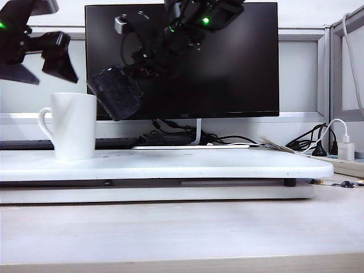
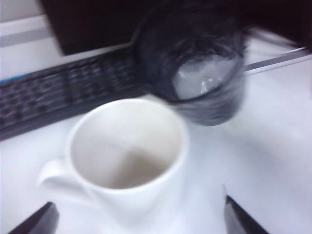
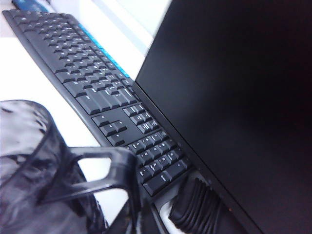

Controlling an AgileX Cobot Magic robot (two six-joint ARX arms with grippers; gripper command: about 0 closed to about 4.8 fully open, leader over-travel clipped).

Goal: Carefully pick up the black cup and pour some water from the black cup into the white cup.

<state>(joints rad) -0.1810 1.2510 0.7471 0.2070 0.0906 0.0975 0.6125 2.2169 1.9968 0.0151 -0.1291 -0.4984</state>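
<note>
Overhead, right tool (image 1: pixel 149 63) clamped on tilted black cup (image 1: pixel 116 92); left tool (image 1: pixel 48 57) agape.

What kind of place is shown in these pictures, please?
Probably an office desk used as a robot test bench: a dark monitor, a black keyboard, and a power strip with plugged-in cables beside grey partition panels.

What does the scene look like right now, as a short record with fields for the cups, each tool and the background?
black cup: in the air, tilted toward the white cup, up and right of it
white cup: upright on the white board, handle to the left
right tool: shut on the black cup's handle
left tool: open, above the white cup, holding nothing
background: monitor, keyboard
</note>
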